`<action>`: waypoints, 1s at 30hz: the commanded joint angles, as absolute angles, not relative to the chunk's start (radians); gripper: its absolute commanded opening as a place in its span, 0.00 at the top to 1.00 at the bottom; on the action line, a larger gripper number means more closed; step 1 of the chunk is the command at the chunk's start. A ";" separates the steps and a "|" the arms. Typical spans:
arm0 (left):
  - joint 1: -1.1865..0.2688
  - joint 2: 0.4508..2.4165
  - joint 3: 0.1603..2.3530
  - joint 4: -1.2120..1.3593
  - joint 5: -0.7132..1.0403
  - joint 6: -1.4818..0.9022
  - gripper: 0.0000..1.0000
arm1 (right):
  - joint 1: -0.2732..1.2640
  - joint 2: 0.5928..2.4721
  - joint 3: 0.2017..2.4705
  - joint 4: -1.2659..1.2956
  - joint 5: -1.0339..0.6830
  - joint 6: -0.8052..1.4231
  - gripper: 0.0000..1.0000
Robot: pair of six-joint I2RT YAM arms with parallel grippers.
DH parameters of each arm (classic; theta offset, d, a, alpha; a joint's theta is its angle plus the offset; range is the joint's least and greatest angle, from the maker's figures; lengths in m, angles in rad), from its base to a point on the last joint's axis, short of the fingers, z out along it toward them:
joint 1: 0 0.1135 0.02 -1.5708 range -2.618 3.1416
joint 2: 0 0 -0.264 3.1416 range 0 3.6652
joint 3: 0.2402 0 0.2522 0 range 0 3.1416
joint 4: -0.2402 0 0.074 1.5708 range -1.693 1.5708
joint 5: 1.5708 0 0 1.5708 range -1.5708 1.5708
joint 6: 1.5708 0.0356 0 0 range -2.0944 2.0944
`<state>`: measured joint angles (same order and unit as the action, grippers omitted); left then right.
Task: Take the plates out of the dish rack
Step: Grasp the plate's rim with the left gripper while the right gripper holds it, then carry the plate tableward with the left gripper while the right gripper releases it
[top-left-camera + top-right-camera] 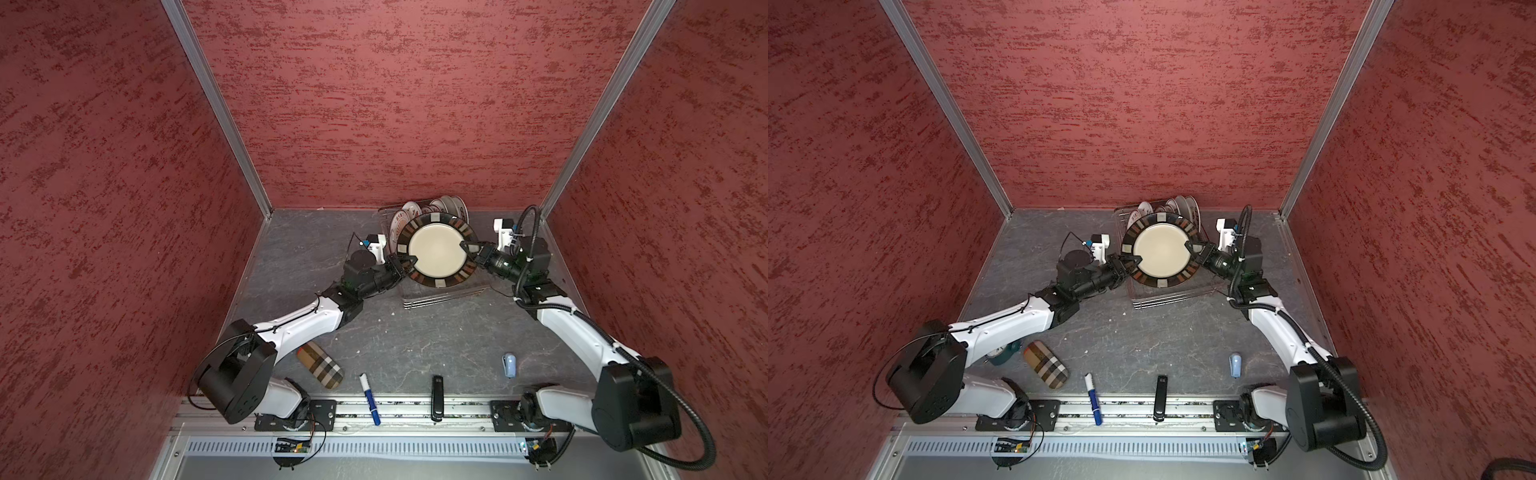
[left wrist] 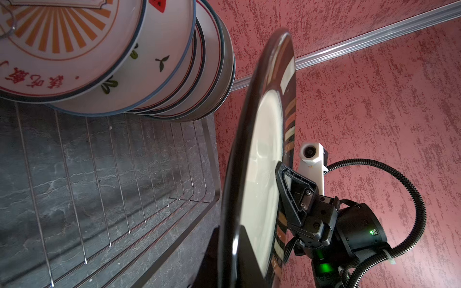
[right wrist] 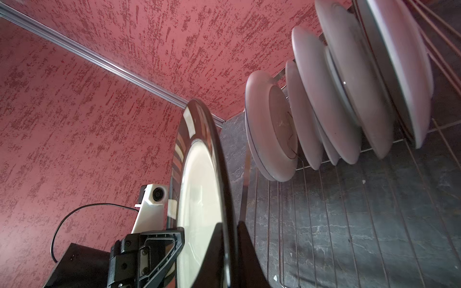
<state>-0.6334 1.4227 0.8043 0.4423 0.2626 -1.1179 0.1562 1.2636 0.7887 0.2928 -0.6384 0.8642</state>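
The big dark-rimmed plate (image 1: 436, 250) hangs face-up between the two claws, over the dish rack (image 1: 444, 297). The left claw (image 1: 410, 261) is pinched narrow on the rim nearest it, and the right claw (image 1: 465, 245) likewise on the opposite rim. Beyond both claws, the other plates (image 1: 451, 204) stand in the rack. Both arms are equally near, so one probably has to let go first.

A plaid case (image 1: 320, 365), a blue-and-white marker (image 1: 370, 399), a slim black device (image 1: 437, 398) and a small pale-blue object (image 1: 509, 365) lie along the near edge of the dark stone-patterned worktop (image 1: 415, 332). The marker and the black device overlap the metal rail (image 1: 465, 415). Mottled red walls (image 1: 415, 104) enclose the space.
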 commanded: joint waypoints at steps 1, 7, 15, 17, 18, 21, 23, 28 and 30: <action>-0.635 1.409 0.795 0.448 0.232 -1.089 1.00 | 0.161 1.261 0.802 0.458 -0.687 0.868 0.86; -0.629 1.399 0.803 0.447 0.242 -1.098 1.00 | 0.161 1.278 0.799 0.478 -0.712 0.842 0.46; -0.609 1.385 0.792 0.467 0.259 -1.101 1.00 | 0.163 1.287 0.818 0.417 -0.739 0.806 0.01; -0.604 1.378 0.786 0.469 0.256 -1.106 1.00 | 0.164 1.280 0.818 0.406 -0.726 0.799 0.01; -0.601 1.374 0.785 0.469 0.255 -1.109 1.00 | 0.163 1.277 0.818 0.399 -0.718 0.797 0.01; -0.588 1.370 0.788 0.469 0.286 -1.119 1.00 | 0.164 1.260 0.815 0.385 -0.675 0.779 0.01; -0.575 1.357 0.784 0.469 0.301 -1.127 1.00 | 0.164 1.233 0.793 0.391 -0.611 0.766 0.01; -0.539 1.289 0.740 0.461 0.279 -1.124 1.00 | 0.165 1.150 0.745 0.365 -0.466 0.707 0.01; -0.525 1.260 0.724 0.445 0.272 -1.123 1.00 | 0.166 1.128 0.731 0.363 -0.443 0.686 0.01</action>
